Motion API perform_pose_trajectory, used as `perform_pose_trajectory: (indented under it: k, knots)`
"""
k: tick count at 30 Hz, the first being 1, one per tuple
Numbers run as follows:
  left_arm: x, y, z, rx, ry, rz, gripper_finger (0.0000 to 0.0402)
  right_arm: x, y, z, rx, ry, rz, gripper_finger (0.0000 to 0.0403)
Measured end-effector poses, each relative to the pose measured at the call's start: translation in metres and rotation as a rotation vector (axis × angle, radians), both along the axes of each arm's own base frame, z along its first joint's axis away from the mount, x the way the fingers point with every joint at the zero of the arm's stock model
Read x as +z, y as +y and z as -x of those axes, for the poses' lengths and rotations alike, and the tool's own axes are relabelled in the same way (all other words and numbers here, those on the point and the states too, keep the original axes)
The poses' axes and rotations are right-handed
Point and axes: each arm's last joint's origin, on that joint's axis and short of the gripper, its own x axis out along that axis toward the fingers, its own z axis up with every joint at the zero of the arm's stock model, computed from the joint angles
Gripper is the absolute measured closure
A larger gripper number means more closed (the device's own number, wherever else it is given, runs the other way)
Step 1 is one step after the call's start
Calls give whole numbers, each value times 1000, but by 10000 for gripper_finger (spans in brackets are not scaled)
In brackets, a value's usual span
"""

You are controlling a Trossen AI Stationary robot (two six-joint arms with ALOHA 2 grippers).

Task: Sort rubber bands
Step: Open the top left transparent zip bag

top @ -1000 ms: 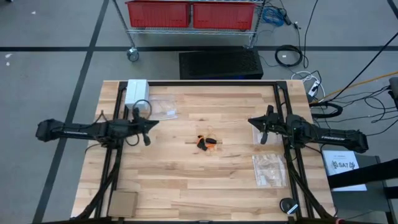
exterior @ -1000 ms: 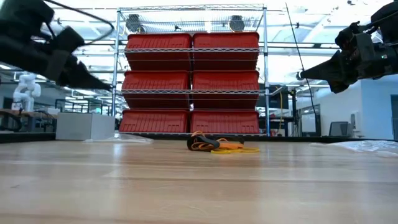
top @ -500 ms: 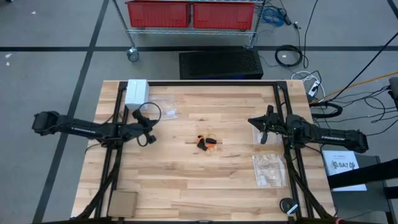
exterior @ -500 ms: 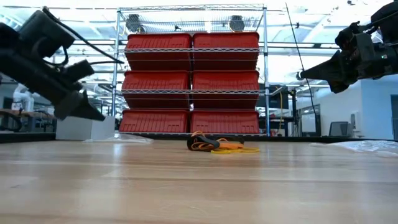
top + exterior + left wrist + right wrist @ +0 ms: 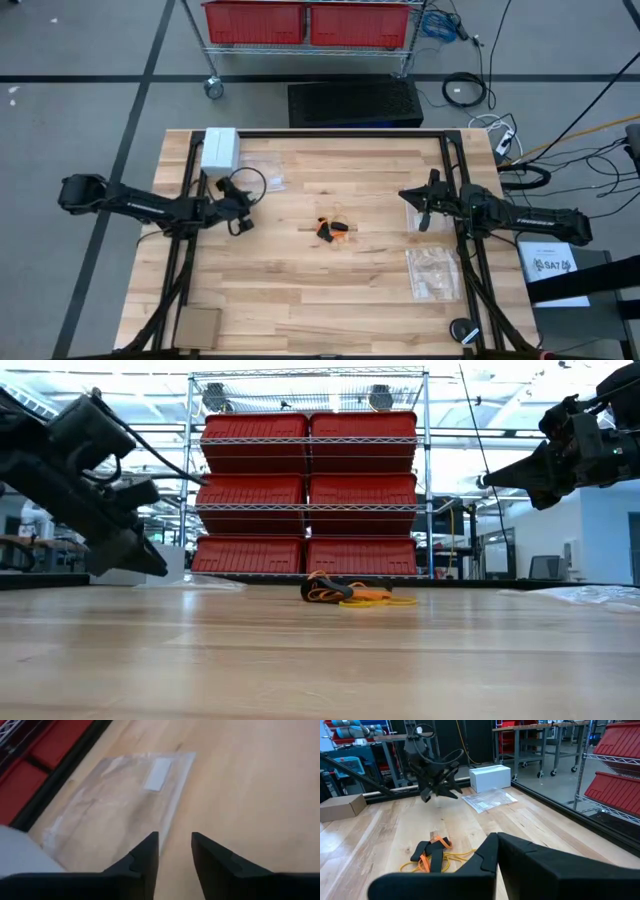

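The rubber bands (image 5: pixel 333 229) lie in one small tangle of black, orange and tan loops at the middle of the table, also in the low view (image 5: pixel 350 595) and the right wrist view (image 5: pixel 432 855). My left gripper (image 5: pixel 243 224) hangs left of them, tipped down toward the wood, open, with nothing between its fingers (image 5: pixel 175 851); a clear zip bag (image 5: pixel 120 795) lies just beyond it. My right gripper (image 5: pixel 403 195) waits shut and level at the right of the pile, above the table (image 5: pixel 490 480).
A white box (image 5: pixel 219 149) stands at the far left corner, with a clear bag (image 5: pixel 262 178) beside it. More clear bags (image 5: pixel 435 272) lie at the right. A cardboard box (image 5: pixel 197 325) sits at the near left. Black frame rails (image 5: pixel 340 135) edge the table.
My left gripper has sunk toward the table and tipped its fingers downward, staying left of the rubber bands. The pile has not moved.
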Motion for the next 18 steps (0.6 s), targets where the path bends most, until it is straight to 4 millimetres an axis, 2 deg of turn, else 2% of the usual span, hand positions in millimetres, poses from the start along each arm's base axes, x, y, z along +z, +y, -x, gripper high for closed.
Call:
perform_pose_trajectory:
  k: [10,18]
  knots:
    - [-1,16,-20,-72,155,-22,269,0,0,0,0,0,0,403]
    - [-6,36,-39,-79,283,-8,269,0,0,0,0,0,0,403]
